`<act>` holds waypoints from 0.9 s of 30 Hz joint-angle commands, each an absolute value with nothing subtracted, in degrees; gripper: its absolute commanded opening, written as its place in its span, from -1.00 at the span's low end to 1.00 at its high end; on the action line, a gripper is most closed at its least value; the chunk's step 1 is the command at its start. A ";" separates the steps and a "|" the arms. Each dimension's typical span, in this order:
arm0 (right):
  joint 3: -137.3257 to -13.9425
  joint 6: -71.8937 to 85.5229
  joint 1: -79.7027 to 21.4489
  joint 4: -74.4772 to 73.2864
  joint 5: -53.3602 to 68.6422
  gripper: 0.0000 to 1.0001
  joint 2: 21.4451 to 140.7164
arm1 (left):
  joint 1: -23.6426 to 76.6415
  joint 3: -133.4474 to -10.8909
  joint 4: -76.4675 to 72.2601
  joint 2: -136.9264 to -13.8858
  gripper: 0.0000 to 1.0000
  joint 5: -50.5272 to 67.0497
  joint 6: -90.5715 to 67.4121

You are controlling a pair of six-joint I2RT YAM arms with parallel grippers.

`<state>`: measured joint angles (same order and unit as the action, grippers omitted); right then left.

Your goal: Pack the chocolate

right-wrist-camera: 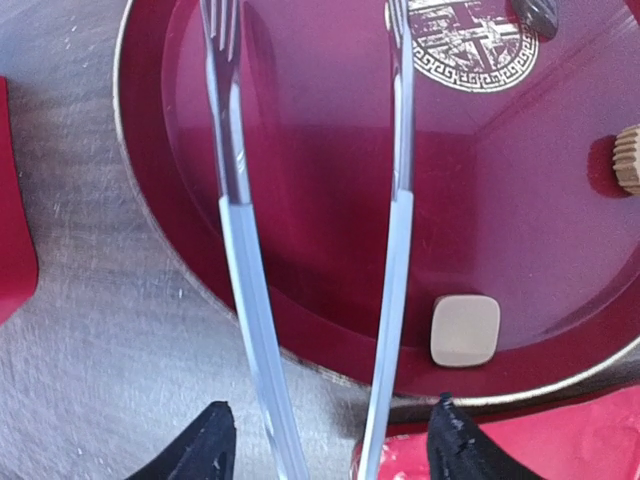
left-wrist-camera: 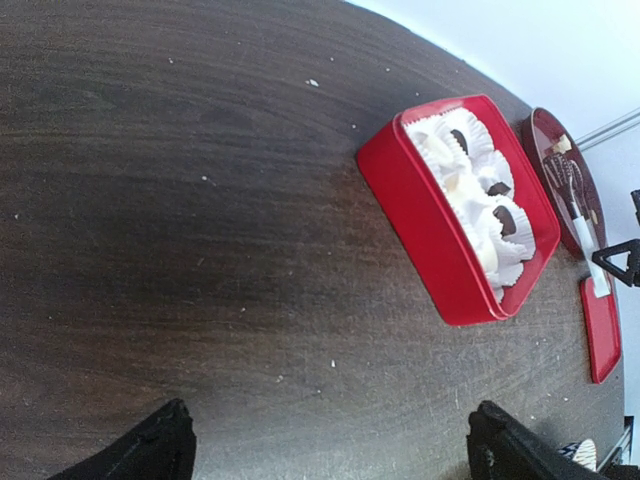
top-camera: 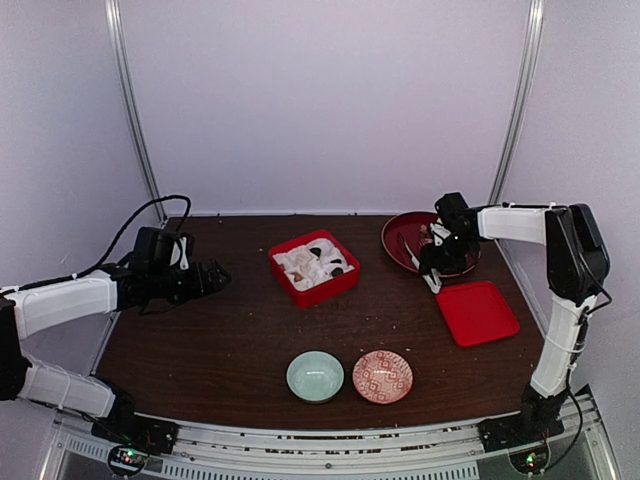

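Chocolate pieces lie on the dark red plate [right-wrist-camera: 320, 150]: a tan square one [right-wrist-camera: 465, 330], a tan ridged one [right-wrist-camera: 627, 160] at the right edge and a dark one [right-wrist-camera: 535, 12] at the top. More dark pieces [left-wrist-camera: 505, 222] sit in white paper cups in the red box [top-camera: 335, 288]. The silver tongs [right-wrist-camera: 235, 200] reach over the plate, their two arms running between my right gripper's fingers without touching them. My right gripper [right-wrist-camera: 330, 440] is open at the plate's near rim [top-camera: 435, 265]. My left gripper [top-camera: 215, 277] is open and empty, left of the box [left-wrist-camera: 430, 235].
A flat red lid [top-camera: 477, 312] lies in front of the plate [top-camera: 392, 245]. A pale green bowl [top-camera: 315, 376] and a red patterned bowl [top-camera: 382, 376] stand near the table's front edge. White walls close in the table.
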<state>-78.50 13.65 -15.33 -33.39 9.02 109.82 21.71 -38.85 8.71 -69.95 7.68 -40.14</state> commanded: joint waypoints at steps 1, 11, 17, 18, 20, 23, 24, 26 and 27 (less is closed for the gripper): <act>-80.46 12.83 -14.93 -35.63 9.55 0.40 104.46 | 21.31 -38.76 7.48 -69.36 0.95 7.46 -39.14; -73.34 13.61 -8.34 -39.22 8.85 0.50 91.41 | 21.32 -39.11 7.02 -69.73 0.95 8.03 -38.83; -65.71 9.54 2.72 -43.63 4.75 0.40 85.49 | 21.29 -38.74 5.41 -70.97 0.95 9.21 -39.51; -65.08 8.93 3.43 -44.53 2.67 0.39 85.21 | 21.27 -38.56 4.88 -71.39 0.95 9.63 -39.80; -63.96 7.96 4.32 -45.38 0.58 0.37 84.93 | 21.33 -38.50 4.05 -72.34 0.95 10.41 -40.73; -62.89 6.68 5.94 -46.18 -0.50 0.30 85.48 | 21.32 -38.25 2.94 -73.41 0.95 11.28 -41.95; -62.59 6.42 6.28 -46.01 -0.23 0.29 85.90 | 21.30 -37.98 2.52 -73.51 0.95 11.53 -42.33; -62.49 5.63 7.03 -46.03 0.00 0.25 87.30 | 21.27 -37.68 1.95 -73.69 0.95 12.07 -42.94; -62.79 5.17 7.27 -46.16 -0.13 0.22 88.43 | 21.27 -37.66 1.91 -73.73 0.95 12.26 -43.08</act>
<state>-63.00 7.73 5.76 -45.04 2.42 86.19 21.69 -38.48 5.85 -73.23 10.39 -41.50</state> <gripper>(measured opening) 0.630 0.976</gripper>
